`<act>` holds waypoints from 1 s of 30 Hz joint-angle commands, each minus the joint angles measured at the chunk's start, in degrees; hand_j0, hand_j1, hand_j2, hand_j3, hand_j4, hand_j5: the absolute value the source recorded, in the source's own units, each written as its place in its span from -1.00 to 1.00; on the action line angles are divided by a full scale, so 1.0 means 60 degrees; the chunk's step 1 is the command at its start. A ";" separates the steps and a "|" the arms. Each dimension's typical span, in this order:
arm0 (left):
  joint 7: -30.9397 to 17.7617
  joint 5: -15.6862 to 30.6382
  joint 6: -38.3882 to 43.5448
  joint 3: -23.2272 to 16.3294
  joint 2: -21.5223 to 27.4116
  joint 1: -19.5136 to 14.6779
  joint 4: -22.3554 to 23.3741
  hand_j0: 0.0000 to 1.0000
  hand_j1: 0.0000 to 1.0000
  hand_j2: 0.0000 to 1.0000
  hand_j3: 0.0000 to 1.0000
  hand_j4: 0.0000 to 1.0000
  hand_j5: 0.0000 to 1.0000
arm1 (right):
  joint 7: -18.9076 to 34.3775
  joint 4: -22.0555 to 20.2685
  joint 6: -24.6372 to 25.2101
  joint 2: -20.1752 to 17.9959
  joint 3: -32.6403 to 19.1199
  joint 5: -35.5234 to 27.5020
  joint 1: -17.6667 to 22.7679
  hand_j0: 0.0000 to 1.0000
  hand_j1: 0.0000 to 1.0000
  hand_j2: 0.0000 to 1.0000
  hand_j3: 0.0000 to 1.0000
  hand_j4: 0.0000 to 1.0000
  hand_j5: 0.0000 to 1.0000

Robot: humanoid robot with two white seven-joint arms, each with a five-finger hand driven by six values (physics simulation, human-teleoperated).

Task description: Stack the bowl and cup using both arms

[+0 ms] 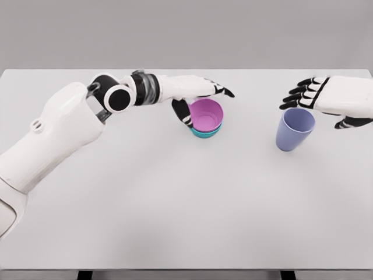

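Item 1: worktop (175, 204), white, seen from the head camera, spanning the whole width of the scene.

Item 2: pink bowl (207, 114), set inside a teal bowl (204, 133), of which only the lower rim is seen beneath it. The pair is placed on the far half of the worktop, slightly right of the middle.

Item 3: blue cup (294, 129), upright with its mouth upward, placed on the worktop well to the right of the bowls and apart from them.

Item 4: left robot hand (195, 99), reached in from the left on a white arm. Its fingers are laid over the far left rim of the pink bowl and its thumb is set against the bowl's left wall, but the hand is open and the bowl is not gripped.

Item 5: right robot hand (326, 99), entered from the right edge, held just above and beyond the cup. Its dark-tipped fingers are spread apart and loosely bent, with nothing held; contact with the cup rim cannot be confirmed.
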 commanded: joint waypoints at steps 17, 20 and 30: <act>0.0004 0.5965 -0.4688 0.4652 0.6322 0.4935 -0.3263 1.00 1.00 1.00 1.00 1.00 1.00 | -0.0004 0.1969 0.0026 0.1255 0.1668 0.0724 -0.0908 1.00 1.00 1.00 1.00 1.00 1.00; 0.0004 0.5979 -0.4688 0.5385 0.6337 0.5771 -0.3189 1.00 1.00 1.00 1.00 1.00 1.00 | -0.0004 0.1984 0.0026 0.1285 0.1888 0.0739 -0.1069 1.00 1.00 1.00 1.00 1.00 1.00; 0.0004 0.5935 -0.4688 0.5400 0.6161 0.5977 -0.2838 1.00 1.00 1.00 1.00 1.00 1.00 | -0.0004 0.2760 0.0026 0.1680 0.2445 0.0871 -0.1450 1.00 1.00 1.00 1.00 1.00 1.00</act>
